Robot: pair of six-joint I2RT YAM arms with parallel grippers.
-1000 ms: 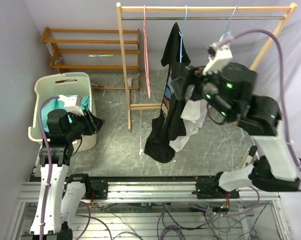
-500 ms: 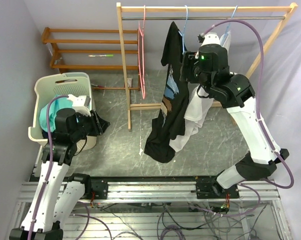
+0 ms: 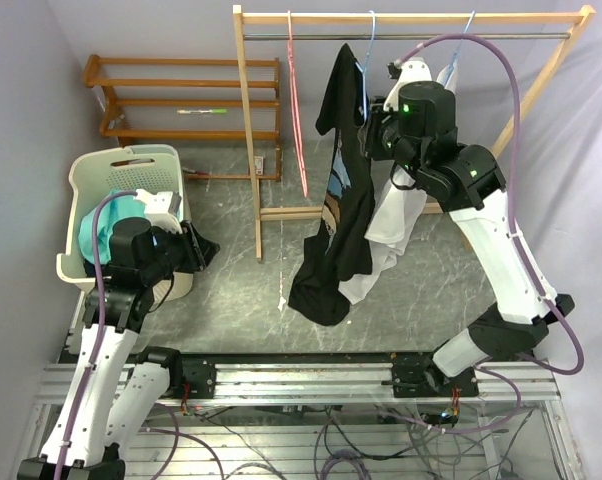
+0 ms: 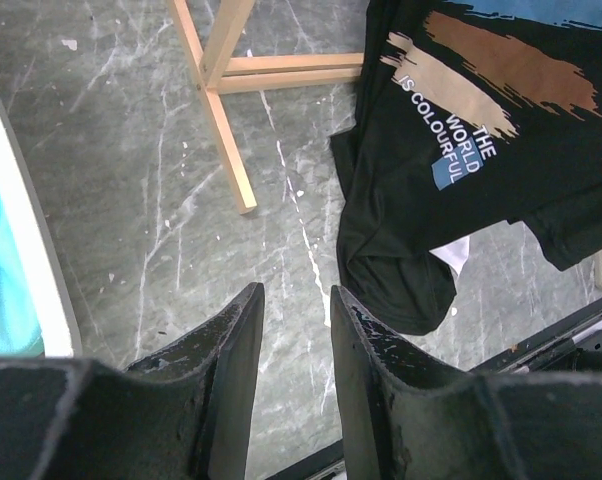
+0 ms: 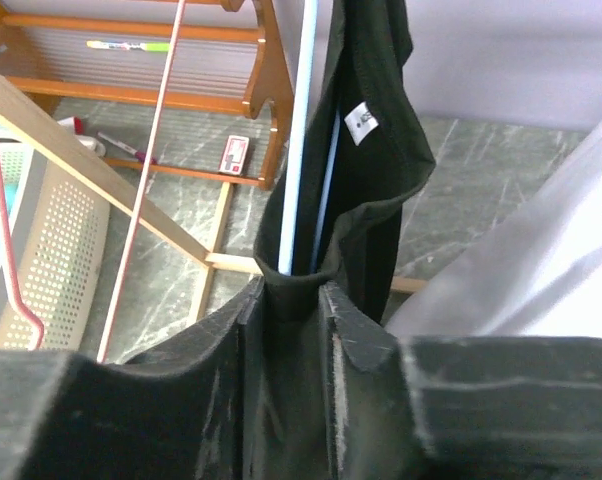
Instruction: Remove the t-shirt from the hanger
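A black t-shirt (image 3: 343,205) with a printed front hangs on a blue hanger (image 3: 364,75) from the rail of the wooden rack (image 3: 249,130). My right gripper (image 3: 373,132) is up beside the hanger, shut on a fold of the shirt's upper edge (image 5: 376,170). In the right wrist view the black cloth fills the gap of that gripper (image 5: 293,292), and the hanger's blue bars (image 5: 303,130) run down into the fold. My left gripper (image 3: 197,250) hovers low next to the basket, open and holding nothing (image 4: 293,297). The shirt's lower part (image 4: 481,150) shows beyond it.
A white garment (image 3: 393,225) hangs behind the black shirt on another blue hanger (image 3: 463,45). An empty pink hanger (image 3: 296,120) hangs to the left. A white laundry basket (image 3: 81,190) holds teal cloth (image 3: 96,232). A wooden shelf (image 3: 181,100) stands at the back.
My right arm has swung down and in toward the rail, and its jaws have closed on the black shirt. The pink hanger is swinging. The left arm has shifted slightly.
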